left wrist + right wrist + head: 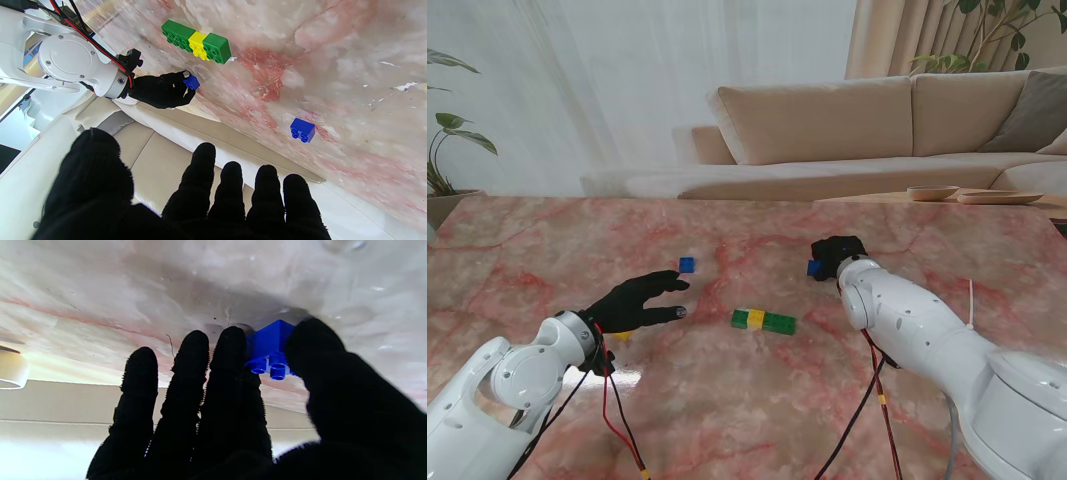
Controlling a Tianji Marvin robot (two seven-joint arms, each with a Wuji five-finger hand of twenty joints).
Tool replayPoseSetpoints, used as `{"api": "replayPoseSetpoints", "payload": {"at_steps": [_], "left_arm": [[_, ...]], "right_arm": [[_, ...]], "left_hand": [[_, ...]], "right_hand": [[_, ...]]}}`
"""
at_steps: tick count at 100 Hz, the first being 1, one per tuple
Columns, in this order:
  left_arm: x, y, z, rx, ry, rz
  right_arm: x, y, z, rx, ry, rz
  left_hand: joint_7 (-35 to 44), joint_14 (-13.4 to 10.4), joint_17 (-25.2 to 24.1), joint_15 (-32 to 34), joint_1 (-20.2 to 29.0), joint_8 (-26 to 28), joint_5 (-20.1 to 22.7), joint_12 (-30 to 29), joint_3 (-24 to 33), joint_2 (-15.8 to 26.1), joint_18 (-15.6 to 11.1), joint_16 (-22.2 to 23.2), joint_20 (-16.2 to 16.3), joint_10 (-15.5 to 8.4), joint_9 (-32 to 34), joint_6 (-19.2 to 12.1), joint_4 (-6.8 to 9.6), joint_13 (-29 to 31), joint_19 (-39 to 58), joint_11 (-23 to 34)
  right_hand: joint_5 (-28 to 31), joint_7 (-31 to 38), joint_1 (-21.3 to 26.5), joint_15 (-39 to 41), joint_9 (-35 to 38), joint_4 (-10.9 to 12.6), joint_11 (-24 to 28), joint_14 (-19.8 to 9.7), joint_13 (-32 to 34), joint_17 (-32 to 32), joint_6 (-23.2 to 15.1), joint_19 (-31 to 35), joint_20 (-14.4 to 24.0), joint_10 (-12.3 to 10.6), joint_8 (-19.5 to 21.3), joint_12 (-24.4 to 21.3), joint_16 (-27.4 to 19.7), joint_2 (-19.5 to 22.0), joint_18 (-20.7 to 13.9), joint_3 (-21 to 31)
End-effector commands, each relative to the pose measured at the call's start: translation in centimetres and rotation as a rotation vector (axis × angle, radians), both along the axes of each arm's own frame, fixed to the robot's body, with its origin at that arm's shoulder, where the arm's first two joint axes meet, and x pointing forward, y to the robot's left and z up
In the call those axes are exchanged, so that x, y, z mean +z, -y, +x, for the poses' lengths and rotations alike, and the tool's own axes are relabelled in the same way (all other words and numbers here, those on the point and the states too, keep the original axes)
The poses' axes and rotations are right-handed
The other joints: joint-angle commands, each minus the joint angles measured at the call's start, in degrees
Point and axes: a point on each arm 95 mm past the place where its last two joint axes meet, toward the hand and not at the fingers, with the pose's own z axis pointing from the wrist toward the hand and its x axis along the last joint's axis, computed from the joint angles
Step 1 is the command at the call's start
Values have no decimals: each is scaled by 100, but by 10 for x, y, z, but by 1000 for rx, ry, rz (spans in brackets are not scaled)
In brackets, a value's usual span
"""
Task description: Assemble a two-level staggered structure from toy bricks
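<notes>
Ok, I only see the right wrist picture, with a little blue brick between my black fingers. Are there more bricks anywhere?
Observer: Yes. Left of your right hand and its small blue plastic brick, a row of green, yellow and green plastic bricks lies on the pink marble table.
Operator: Another blue one?
Observer: A second blue brick sits alone, farther from me than the row.
Operator: And my other hand?
Observer: The left hand is open, holding nothing, near that second blue brick.
</notes>
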Motion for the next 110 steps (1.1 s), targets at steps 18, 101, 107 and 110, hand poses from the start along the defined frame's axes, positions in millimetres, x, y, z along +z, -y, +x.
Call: {"api": "replayPoseSetpoints", "payload": {"at_steps": [18,101,107,110], "left_arm": [[-3,-1,-2,-2,-11,4],[-4,-2,-3,-2,-12,-1],[-4,-1,-3,-4,-12,-3],[-4,-1,-3,-4,-12,-4]], "right_arm": [[-36,5,-20,-15,-107,-20],[-17,4,-37,15,-10,58],[-13,3,-41,15,3,67],[-11,3,-43,14,9,73]], "left_hand": [[32,-267,-38,-196,94,27,138,-90,-148,224,-321,-73,-37,-1,-190,21,29,-288,-293,-104],[20,-263,-56,-213,90,34,122,-86,-156,243,-311,-70,69,4,-205,12,31,-319,-545,-122],[19,-267,-54,-217,92,34,123,-86,-156,245,-317,-72,76,1,-203,11,32,-325,-565,-123],[18,-258,-53,-217,89,35,122,-87,-158,243,-316,-72,81,-4,-206,9,32,-322,-571,-125]], "right_hand": [[923,-389,106,13,38,-116,-98,-29,84,-45,-913,158,116,-64,-430,-72,69,-44,73,34],[1649,732,268,233,1091,-248,-118,-26,598,164,-1404,474,200,-69,-869,83,160,-293,101,636],[1668,743,267,239,1113,-248,-113,-18,614,177,-1401,492,202,-70,-860,87,163,-296,105,642],[1682,751,264,242,1122,-248,-111,-15,621,183,-1388,501,204,-68,-854,88,164,-298,109,645]]}}
